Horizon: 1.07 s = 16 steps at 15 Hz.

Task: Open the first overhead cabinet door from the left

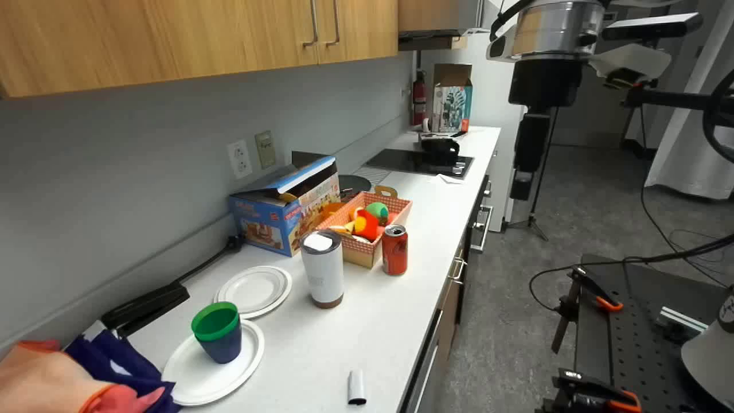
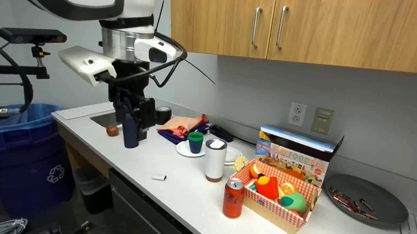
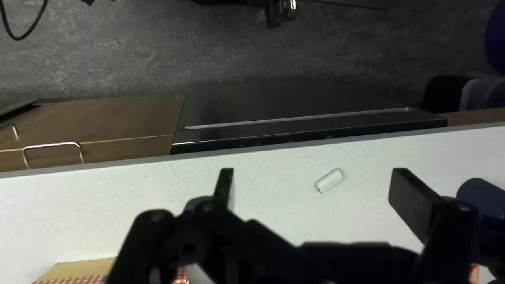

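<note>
The left overhead cabinet door is light wood and shut in both exterior views (image 1: pixel 155 40) (image 2: pixel 215 18). Its vertical metal handle (image 1: pixel 313 23) is near its lower right edge and also shows in an exterior view (image 2: pixel 256 27). The right door (image 2: pixel 361 30) beside it is shut too, with its own handle (image 2: pixel 282 27). My gripper points down below handle height, apart from the doors, in both exterior views (image 1: pixel 520 186) (image 2: pixel 142 132). In the wrist view my gripper (image 3: pixel 313 173) has its fingers wide apart with nothing between them. The cabinet is out of the wrist view.
The white counter (image 2: pixel 188 189) holds a white tumbler (image 2: pixel 215 161), red can (image 2: pixel 233 198), checkered basket of toy food (image 2: pixel 272 207), play-food box (image 2: pixel 294 156), plates and stacked cups (image 2: pixel 195 142). A small white tube (image 3: pixel 330 180) lies below the gripper. A blue bin (image 2: pixel 18 158) stands beside the counter.
</note>
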Available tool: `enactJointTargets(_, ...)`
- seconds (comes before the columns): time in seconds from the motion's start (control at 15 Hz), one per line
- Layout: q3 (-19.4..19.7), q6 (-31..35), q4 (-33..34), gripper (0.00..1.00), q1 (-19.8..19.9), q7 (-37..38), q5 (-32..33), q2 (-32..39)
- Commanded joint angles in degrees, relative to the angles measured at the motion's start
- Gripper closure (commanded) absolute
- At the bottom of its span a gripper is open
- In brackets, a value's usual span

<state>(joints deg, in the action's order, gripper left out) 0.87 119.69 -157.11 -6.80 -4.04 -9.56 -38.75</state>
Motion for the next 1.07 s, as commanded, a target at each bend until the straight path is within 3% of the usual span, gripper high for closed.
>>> enactJointTargets(0.0, -0.39, -0.19, 0.1, 0.0, 0.44, -0.24, -0.26, 0.08)
enactJointTargets(1.0, -0.57, 0.24, 0.1, 0.0, 0.62, -0.86, 0.69, 0.13)
